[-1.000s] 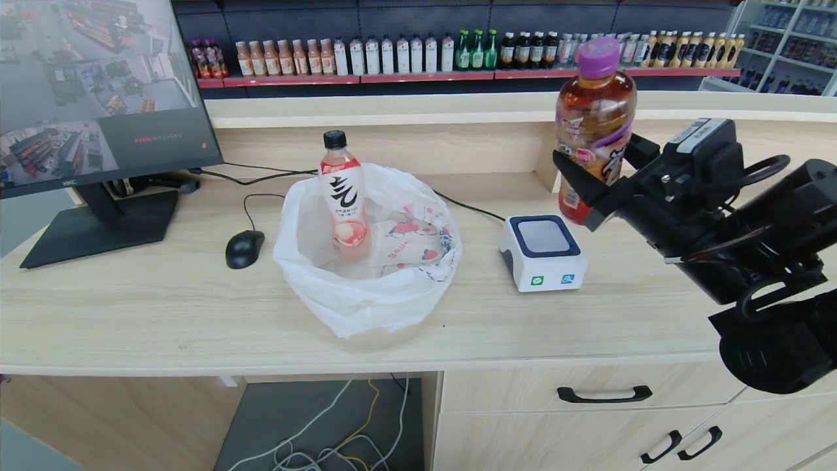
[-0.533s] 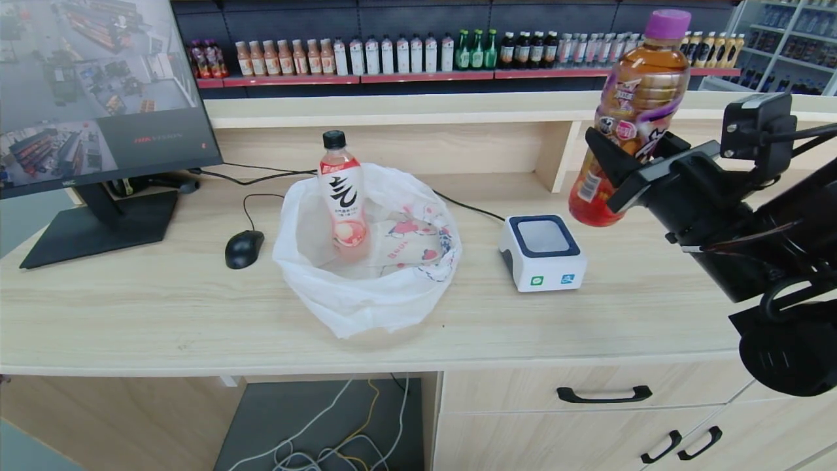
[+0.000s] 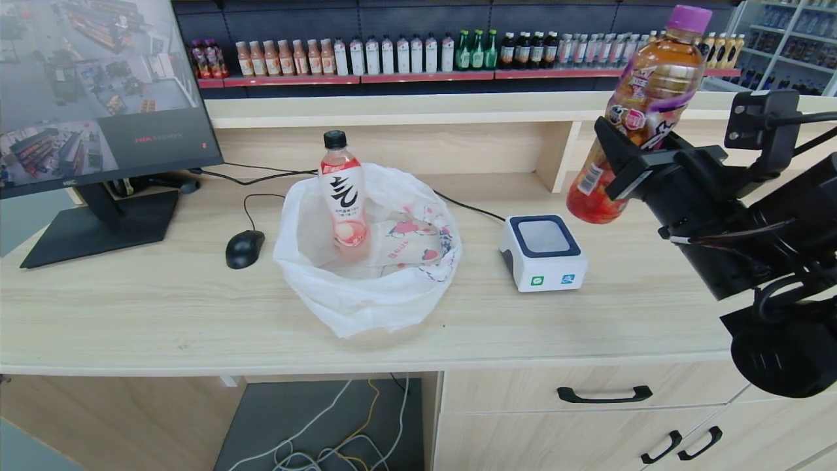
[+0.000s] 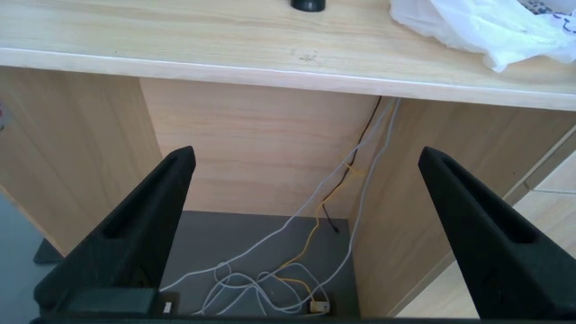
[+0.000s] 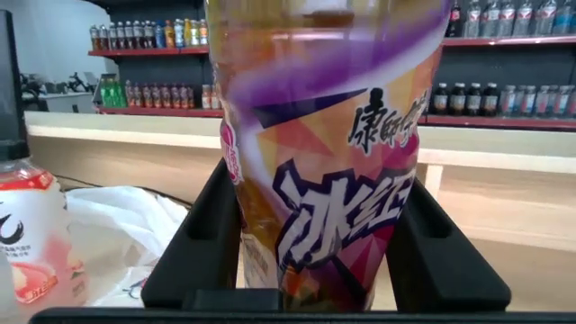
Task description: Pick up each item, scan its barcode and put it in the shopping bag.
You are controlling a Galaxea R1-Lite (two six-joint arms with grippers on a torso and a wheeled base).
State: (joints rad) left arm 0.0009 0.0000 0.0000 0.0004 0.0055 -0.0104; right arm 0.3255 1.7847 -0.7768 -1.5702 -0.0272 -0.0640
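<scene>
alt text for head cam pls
The right hand holds a purple-capped tea bottle tilted in the air, right of a white scanner on the counter. Left of the scanner, an open white bag holds an upright pink bottle; mouse and monitor further left.

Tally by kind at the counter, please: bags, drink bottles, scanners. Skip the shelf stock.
Bags: 1 (white plastic shopping bag)
Drink bottles: 2 (pink black-capped plastic bottle standing in it; amber purple-capped bottle in the right gripper)
Scanners: 1 (white box-shaped barcode scanner)
Total: 4

two drink bottles [image 3: 654, 72] [image 3: 341, 190], one shopping bag [image 3: 366, 307], one scanner [image 3: 543, 252]
</scene>
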